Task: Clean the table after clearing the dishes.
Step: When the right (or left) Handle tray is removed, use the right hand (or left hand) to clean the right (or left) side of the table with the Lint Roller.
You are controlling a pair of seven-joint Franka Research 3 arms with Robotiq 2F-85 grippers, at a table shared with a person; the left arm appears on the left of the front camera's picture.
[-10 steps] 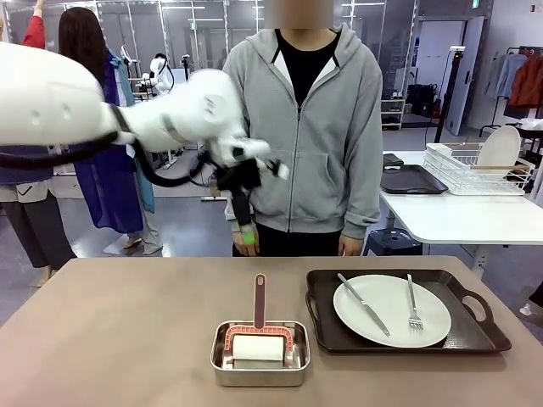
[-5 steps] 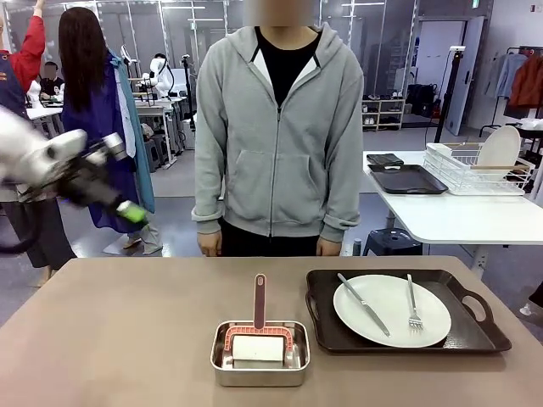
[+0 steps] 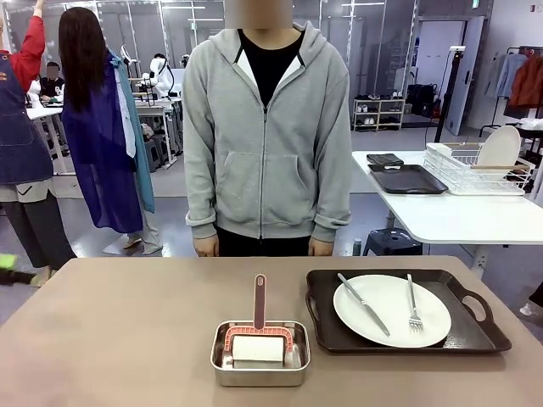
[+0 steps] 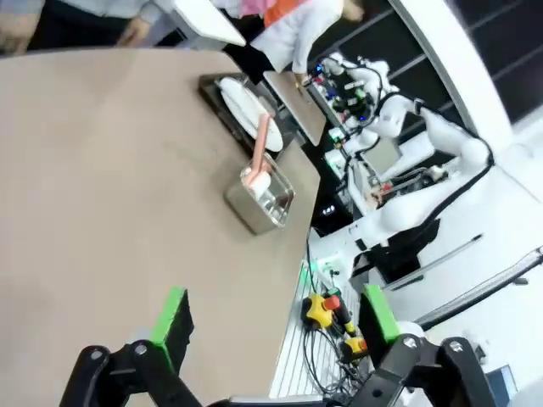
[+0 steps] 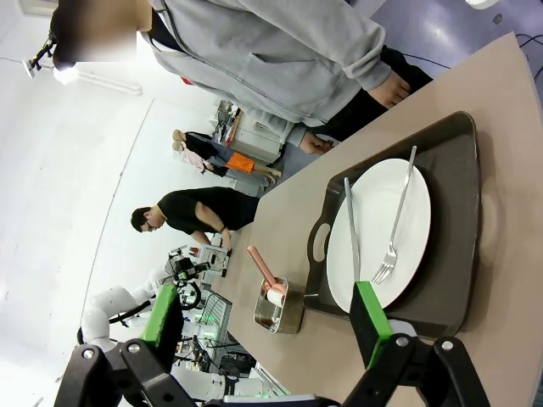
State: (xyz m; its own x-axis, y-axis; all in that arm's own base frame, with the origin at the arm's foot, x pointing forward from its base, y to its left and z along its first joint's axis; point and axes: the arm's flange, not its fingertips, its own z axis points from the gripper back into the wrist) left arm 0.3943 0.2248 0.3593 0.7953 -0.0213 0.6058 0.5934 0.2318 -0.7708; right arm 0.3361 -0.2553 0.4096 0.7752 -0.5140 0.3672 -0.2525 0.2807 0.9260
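sitting in steel pan (image 3: 259,378): roller (image 3: 257,348) | tray (image 3: 325,337): plate (image 3: 392,326), knife (image 3: 365,305), fork (image 3: 413,307)

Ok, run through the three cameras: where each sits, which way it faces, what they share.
Left wrist view: on the left arm, looking past the open left gripper over the table toward the steel pan.
Right wrist view: on the right arm, looking past the open right gripper at the plate on its tray.
Front view: fixed on the robot's side, facing the person across the table; the left gripper's green pad at the left edge.
Shared: steel pan and plate, in all three.
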